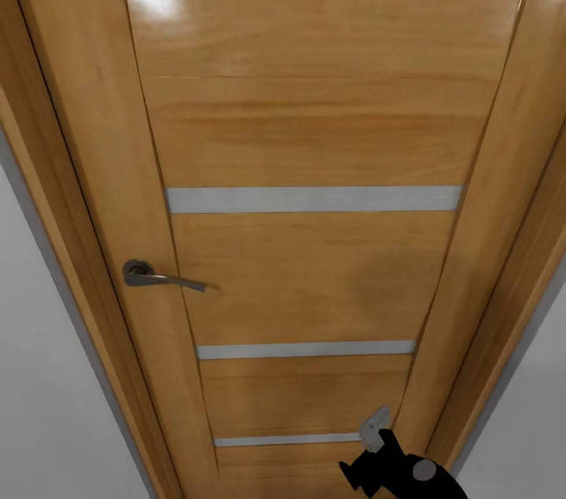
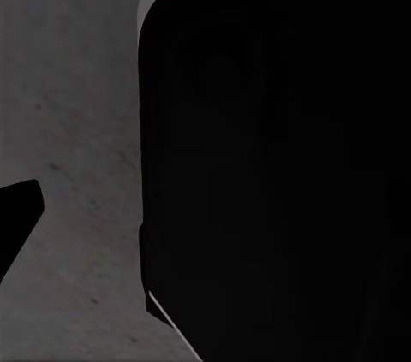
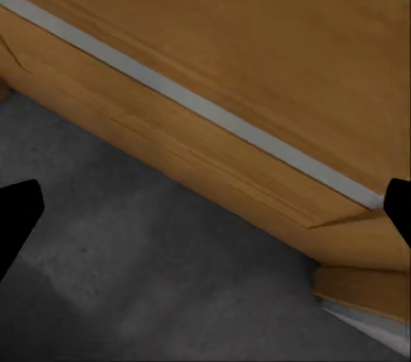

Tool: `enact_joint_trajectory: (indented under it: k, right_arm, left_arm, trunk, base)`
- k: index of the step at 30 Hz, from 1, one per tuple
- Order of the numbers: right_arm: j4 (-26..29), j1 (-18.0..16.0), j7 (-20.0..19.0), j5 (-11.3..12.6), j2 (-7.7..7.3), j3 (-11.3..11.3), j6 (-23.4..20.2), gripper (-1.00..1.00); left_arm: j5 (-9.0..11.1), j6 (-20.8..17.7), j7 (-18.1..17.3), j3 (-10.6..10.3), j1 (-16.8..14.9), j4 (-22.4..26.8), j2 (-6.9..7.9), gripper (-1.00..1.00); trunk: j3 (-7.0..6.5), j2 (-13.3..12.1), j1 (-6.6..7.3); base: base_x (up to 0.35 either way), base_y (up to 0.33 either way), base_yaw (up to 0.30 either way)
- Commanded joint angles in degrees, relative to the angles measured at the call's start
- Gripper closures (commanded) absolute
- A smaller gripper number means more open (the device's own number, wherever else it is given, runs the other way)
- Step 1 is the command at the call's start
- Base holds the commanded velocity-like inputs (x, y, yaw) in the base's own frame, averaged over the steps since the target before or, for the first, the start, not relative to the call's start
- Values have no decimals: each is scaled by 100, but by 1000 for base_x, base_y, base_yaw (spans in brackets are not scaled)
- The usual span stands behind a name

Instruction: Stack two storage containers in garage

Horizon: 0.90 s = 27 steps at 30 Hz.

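I stood close against a closed wooden door (image 1: 314, 169), its lever handle (image 1: 161, 276) toward my left, with grey concrete floor (image 3: 128, 276) at its foot. My right end effector (image 3: 205, 208) hung released with nothing between its fingertips, near the door's bottom; whether my left end effector was released or clenched I could not tell. Neither storage container was anywhere I could see, so I judged the carrying and the stacking were both yet to be finished.

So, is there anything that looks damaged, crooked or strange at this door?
Nothing stands out. The wooden door looks shut and whole, its grey strips run straight, and the metal handle sits level. The right gripper is low by the door's bottom, over dark grey floor.
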State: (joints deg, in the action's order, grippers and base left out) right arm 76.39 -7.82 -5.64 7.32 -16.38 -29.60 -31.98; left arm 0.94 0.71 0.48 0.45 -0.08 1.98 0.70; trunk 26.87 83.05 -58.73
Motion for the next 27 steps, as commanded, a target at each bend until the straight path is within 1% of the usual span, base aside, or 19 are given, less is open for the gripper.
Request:
enact_joint_trajectory:
  k: [1, 3, 6, 10, 13, 17, 19, 23, 27]
  right_arm:
    - [175, -5, 21, 55, -12, 17, -144, -100]
    - [392, -28, 24, 55, -17, 40, -299, -100]
    - [788, -154, 30, 58, -14, 62, -645, -100]
    - [982, -255, 35, 58, -7, 67, -781, -100]
    - [1036, -408, 36, 58, 0, 69, -819, -100]
    - [1064, -715, 36, 58, 37, 75, -1127, -100]
    - [1068, -812, 36, 58, 46, 76, -1200, -100]
    - [1075, -945, 48, 59, 61, 75, -1265, -100]
    - [1079, -990, 110, 57, 69, 69, -1282, -100]
  left_arm:
    - [10, 8, 5, 3, -1, 3, 0, -100]
    - [11, 8, 5, 3, -1, 4, 0, -100]
    - [11, 8, 5, 2, -1, 4, 0, -100]
    - [9, 8, 5, -1, -1, 4, 0, -100]
    - [10, 8, 5, 3, -1, 44, 0, -100]
    - [11, 8, 5, 9, -1, 119, 0, -100]
    - [11, 8, 5, 8, -1, 127, 0, -100]
    - [12, 8, 5, 8, -1, 140, 0, -100]
    - [9, 8, 5, 8, -1, 144, 0, -100]
  trunk:
    - [6, 3, 0]
    - [6, 3, 0]
    - [6, 3, 0]
    - [6, 3, 0]
    - [6, 3, 0]
    - [6, 3, 0]
    - [6, 3, 0]
    - [6, 3, 0]
    - [6, 3, 0]
  base:
    - [0, 0, 0]
    - [0, 0, 0]
    - [0, 0, 0]
    - [0, 0, 0]
    - [0, 0, 0]
    - [0, 0, 0]
    - [0, 0, 0]
    - [0, 0, 0]
    - [0, 0, 0]
